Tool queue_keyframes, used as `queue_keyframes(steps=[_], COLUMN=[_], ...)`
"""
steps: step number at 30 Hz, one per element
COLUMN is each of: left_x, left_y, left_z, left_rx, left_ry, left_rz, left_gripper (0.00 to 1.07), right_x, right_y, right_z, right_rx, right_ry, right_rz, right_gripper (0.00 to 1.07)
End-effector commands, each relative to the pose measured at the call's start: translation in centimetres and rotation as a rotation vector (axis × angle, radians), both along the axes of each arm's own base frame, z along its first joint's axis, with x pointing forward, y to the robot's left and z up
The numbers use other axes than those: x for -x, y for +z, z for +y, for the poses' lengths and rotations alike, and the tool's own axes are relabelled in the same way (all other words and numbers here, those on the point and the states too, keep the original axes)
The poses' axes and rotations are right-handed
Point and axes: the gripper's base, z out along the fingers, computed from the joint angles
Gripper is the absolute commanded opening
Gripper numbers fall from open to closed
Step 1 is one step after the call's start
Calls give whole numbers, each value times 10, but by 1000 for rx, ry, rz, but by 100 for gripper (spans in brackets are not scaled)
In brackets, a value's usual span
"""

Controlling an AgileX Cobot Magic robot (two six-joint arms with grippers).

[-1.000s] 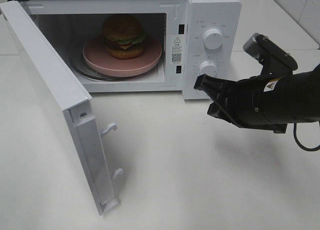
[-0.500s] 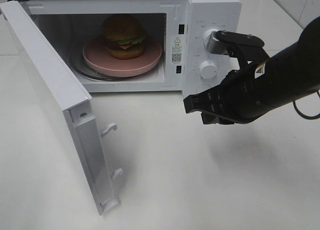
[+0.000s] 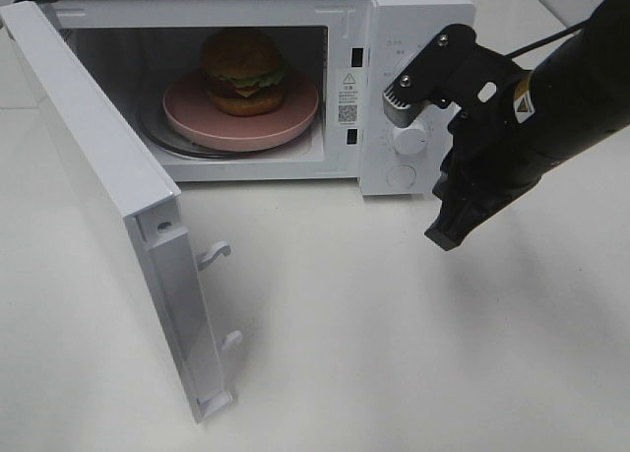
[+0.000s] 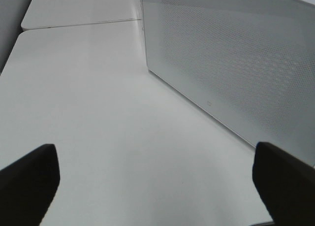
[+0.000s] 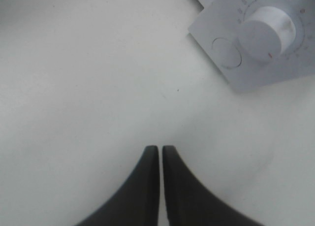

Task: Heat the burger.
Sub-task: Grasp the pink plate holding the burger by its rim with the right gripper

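The burger (image 3: 243,70), with a golden-brown bun, green lettuce and a dark patty, sits on a pink plate (image 3: 295,115) inside the white microwave (image 3: 413,9). The microwave door (image 3: 108,186) stands wide open to the left. My right gripper (image 3: 445,237) is shut and empty. It points down at the table just in front of the control panel, below the lower knob (image 3: 409,137). The right wrist view shows its closed fingertips (image 5: 160,152) and that knob (image 5: 266,34). My left gripper (image 4: 155,179) is open, beside the microwave's perforated door, out of the exterior view.
The white tabletop (image 3: 394,354) spreads in front of the microwave. The open door juts toward the front left, with two latch hooks (image 3: 215,255) on its edge. A round button outline (image 5: 226,52) sits next to the lower knob.
My right arm has swung from reaching left toward the microwave front to pointing steeply down at the table by the control panel. The burger, plate and door have not moved.
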Motion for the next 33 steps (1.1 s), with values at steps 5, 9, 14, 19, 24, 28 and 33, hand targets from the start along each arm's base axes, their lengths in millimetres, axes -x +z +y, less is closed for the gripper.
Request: queue_keyframes(steps=[5, 9, 14, 19, 24, 28, 33], left_x=[2, 2, 2, 2, 2, 2, 2], left_y=[0, 0, 0, 0, 0, 0, 0], left_z=[0, 0, 0, 0, 0, 0, 0], left_rx=[4, 4, 4, 4, 4, 4, 4], left_ry=[1, 1, 1, 1, 1, 1, 1], left_rz=[-21, -21, -21, -21, -21, -21, -21], left_gripper=[100, 100, 100, 100, 100, 100, 100], right_x=[-1, 1, 3, 2, -4, -9, -10], right_y=[7, 6, 4, 6, 19, 28, 29], right_z=[-2, -1, -2, -1, 3, 7, 8], right_rx=[255, 385, 532, 570, 503, 425, 406], right_ry=[368, 584, 805, 868, 781, 677, 653], right_rz=[-107, -142, -156, -180, -205, -235, -238], right_gripper=[7, 8, 10, 21, 51, 90, 101])
